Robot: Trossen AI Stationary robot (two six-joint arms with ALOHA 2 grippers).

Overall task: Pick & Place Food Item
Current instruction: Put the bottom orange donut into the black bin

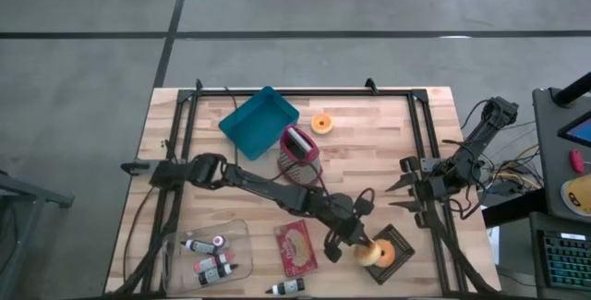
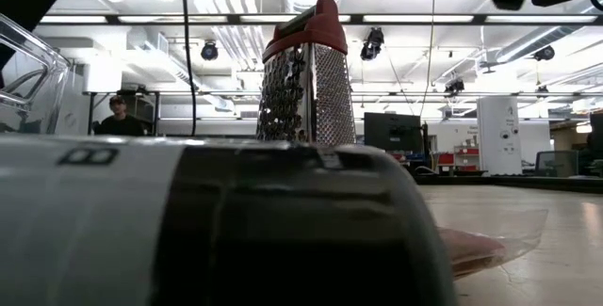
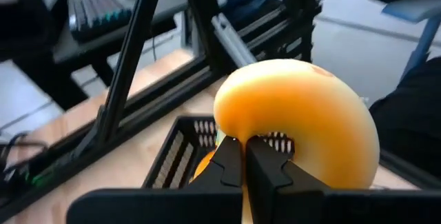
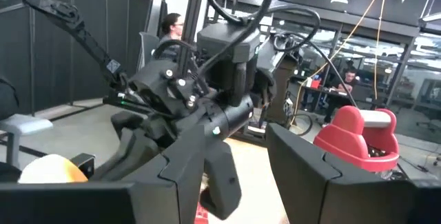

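Carrying the bagel to the black basket — placing step.

Left gripper (image 1: 362, 245) reaching across the table, fingers (image 3: 231, 165) pinched tight on the rim of the yellow bagel (image 3: 303, 117), held just above the black basket (image 1: 395, 245) near the front right corner. Next, by the look of it: lowering square over the basket, then opening to release — no dragging the wall. Right gripper (image 1: 411, 189) parked at the right side, fingers (image 4: 303, 165) partly spread, holding nothing.

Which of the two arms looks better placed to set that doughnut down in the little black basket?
Left. The left gripper is shut on the doughnut right over the black basket; the right gripper waits empty by the table's edge.
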